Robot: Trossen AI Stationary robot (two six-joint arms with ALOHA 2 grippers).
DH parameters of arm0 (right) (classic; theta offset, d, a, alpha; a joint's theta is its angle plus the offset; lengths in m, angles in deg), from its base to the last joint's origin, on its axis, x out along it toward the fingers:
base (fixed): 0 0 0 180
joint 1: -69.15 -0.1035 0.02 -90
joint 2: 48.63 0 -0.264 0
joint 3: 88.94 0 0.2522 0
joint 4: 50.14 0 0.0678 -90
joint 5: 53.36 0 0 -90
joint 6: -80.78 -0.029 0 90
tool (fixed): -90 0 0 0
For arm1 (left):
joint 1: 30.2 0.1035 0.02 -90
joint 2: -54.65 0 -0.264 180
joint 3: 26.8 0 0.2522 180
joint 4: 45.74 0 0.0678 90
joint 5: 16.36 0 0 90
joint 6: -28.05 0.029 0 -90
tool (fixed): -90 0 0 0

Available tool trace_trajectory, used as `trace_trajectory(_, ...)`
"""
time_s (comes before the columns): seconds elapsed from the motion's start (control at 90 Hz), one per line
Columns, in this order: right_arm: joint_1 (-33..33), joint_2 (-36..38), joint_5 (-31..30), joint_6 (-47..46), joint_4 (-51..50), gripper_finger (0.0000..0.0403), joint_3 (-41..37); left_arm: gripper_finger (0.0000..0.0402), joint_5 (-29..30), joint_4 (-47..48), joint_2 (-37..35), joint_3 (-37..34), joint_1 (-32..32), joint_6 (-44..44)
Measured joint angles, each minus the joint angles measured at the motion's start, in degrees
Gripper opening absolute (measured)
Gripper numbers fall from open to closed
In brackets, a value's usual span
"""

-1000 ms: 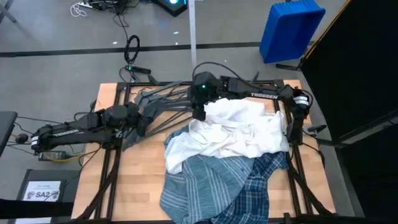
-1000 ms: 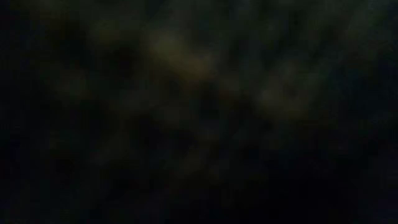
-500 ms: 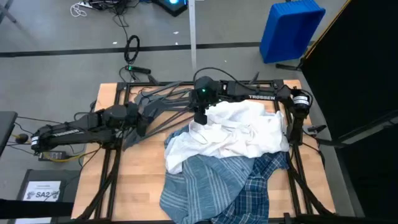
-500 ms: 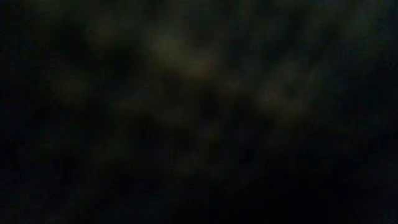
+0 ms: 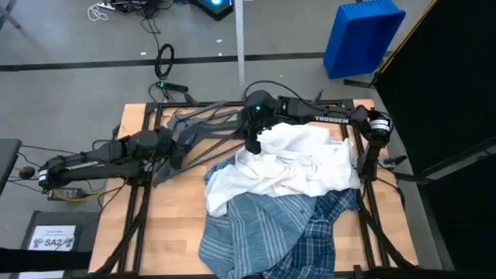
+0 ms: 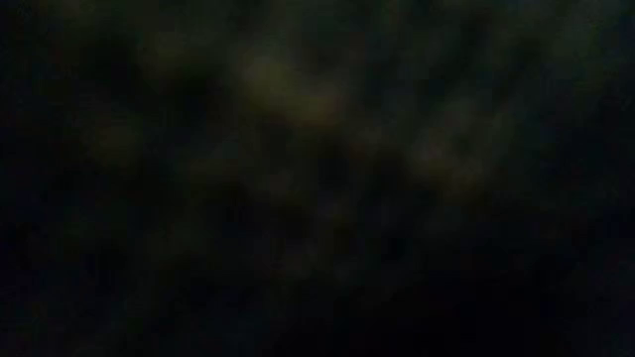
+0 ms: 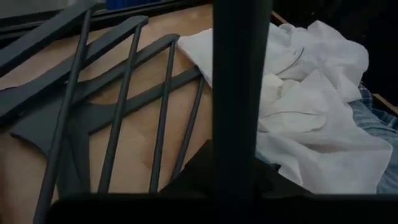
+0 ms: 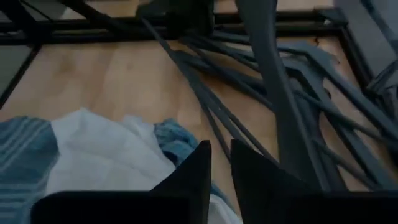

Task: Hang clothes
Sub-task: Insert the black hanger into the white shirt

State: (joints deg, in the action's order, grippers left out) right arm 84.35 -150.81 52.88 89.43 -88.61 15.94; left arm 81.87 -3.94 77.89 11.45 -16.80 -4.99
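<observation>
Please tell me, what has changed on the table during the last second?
Only the right arm moved: its pincer, above the far edge of the white shirt, shifted slightly to the right. The left pincer stayed among the hangers. The shirts kept their places; nothing was taken or released.

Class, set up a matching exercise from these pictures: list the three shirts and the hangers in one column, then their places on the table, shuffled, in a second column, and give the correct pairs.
Column 1
1. white shirt
2. striped shirt
3. plaid shirt
4. hangers

Column 2
A. near edge of the pile, toward the right arm's side
B. bare wood at the far left of the table
C. top of the pile, by the right gripper
D. near edge of the pile, left of the plaid

Pairs: 1-C, 2-D, 3-A, 4-B
</observation>
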Motion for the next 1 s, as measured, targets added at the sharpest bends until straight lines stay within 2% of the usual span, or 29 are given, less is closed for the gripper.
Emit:
trace_trajectory(0.156,1.8,6.4,0.0,-0.2,8.3,0.0014,-9.3,0.0006,0.3,0.0,0.0,0.0,0.0,0.0)
trace_trajectory(0.356,7.3,16.8,-0.4,-5.1,20.9,0.0002,-22.3,0.0006,1.5,-1.9,0.0,0.0,0.0,0.0)
trace_trajectory(0.656,8.4,29.2,-0.9,-4.6,19.7,0.0001,-33.9,0.0006,3.9,-9.3,1.5,0.0,0.0,4.0)
trace_trajectory(0.822,8.5,36.4,-4.5,-4.8,20.0,0.0003,-37.6,0.0006,3.7,-12.3,2.3,0.0,0.0,5.1)
trace_trajectory(1.0,8.5,40.9,-4.1,-6.1,19.8,0.0001,-39.8,0.0006,3.6,-17.0,5.2,0.0,0.0,6.3)
